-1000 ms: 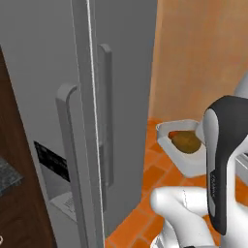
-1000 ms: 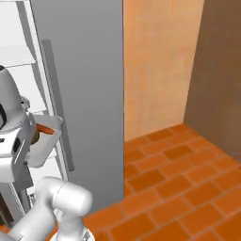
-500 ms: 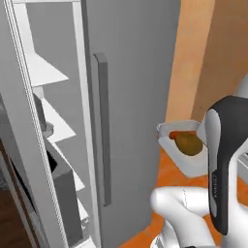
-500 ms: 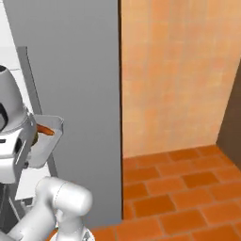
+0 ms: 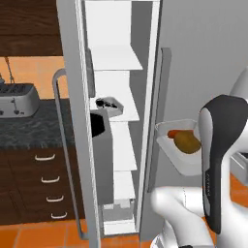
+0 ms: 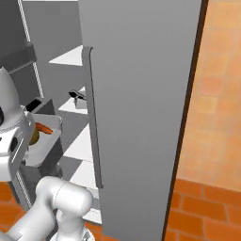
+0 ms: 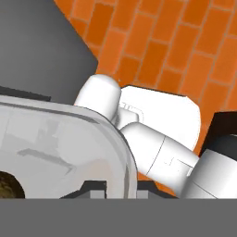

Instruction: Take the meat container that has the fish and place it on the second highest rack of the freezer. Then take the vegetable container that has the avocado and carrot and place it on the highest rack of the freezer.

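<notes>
The freezer [image 5: 114,97] stands open, its white shelves stepping down the narrow compartment, and the meat container with the fish [image 5: 109,104] already sits on the second shelf from the top. The vegetable container [image 5: 180,147] is held up in the air beside the arm — avocado [image 5: 187,141] and carrot [image 5: 173,133] lie inside it, touching. The gripper [image 7: 115,187] is nearly closed, pinching the clear tray's rim over the orange brick floor [image 7: 185,55].
</notes>
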### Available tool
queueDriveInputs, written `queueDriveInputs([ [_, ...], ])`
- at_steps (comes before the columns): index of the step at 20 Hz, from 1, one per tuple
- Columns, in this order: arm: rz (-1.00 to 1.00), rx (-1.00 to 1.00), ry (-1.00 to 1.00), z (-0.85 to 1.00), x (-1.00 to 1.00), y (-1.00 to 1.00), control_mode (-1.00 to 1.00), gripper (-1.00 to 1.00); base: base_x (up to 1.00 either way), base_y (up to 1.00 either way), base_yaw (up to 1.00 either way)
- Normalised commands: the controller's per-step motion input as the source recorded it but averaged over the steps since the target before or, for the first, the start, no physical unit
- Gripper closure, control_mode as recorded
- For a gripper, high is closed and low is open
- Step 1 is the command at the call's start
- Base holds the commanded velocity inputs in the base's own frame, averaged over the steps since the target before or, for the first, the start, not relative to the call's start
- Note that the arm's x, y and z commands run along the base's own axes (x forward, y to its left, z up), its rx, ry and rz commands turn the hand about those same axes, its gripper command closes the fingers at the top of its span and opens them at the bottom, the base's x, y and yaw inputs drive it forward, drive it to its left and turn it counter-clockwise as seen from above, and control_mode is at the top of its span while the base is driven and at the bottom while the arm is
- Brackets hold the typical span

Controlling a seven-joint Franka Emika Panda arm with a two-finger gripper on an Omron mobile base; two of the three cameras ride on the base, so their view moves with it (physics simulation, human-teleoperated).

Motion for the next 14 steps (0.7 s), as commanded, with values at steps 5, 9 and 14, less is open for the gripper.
queueDriveInputs([
  [5, 0.00, 0.00, 0.00, 0.00, 0.00, 0.00, 1.00, 1.00, 0.56, -0.30, 0.62],
  [9, 0.00, 0.00, 0.00, 0.00, 0.00, 0.00, 1.00, 1.00, 0.87, -0.12, 0.30],
  [14, 0.00, 0.00, 0.00, 0.00, 0.00, 0.00, 1.00, 1.00, 0.57, -0.11, 0.28],
])
